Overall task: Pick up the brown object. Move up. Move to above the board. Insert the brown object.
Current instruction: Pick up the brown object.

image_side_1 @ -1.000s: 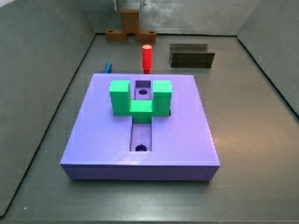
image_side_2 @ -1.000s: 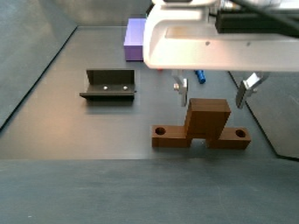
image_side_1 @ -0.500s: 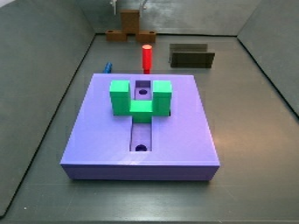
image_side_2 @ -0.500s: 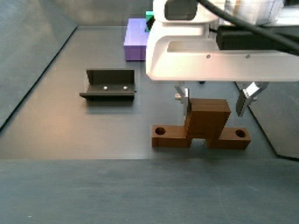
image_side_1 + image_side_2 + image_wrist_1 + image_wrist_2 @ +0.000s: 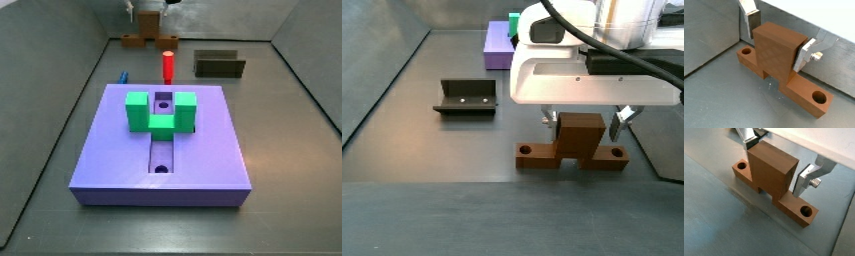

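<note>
Claw [image 5: 587, 117] is low over the brown object [image 5: 573, 146] at one end of the grey floor, well apart from the board [image 5: 163, 140]. Its two silver fingers [image 5: 749, 19] stand apart, one on each side of the object's tall centre block. In the second wrist view a gap shows btwn the right plate and the block, so the claw is spread w/ nothing gripped.

Brown object [image 5: 778, 61] sits flat on the floor: long narrow bar w/ a round hole near each end, upright block rising from the middle. Same layout in a wrist view [image 5: 771, 177].

Board lies at centre in a side view, w/ a green U-block [image 5: 162, 110] on its groove. Red cylinder [image 5: 168, 66] stands upright just beyond the board. Dark fixture [image 5: 466, 97] sits on the floor near the brown object, apart from it.
</note>
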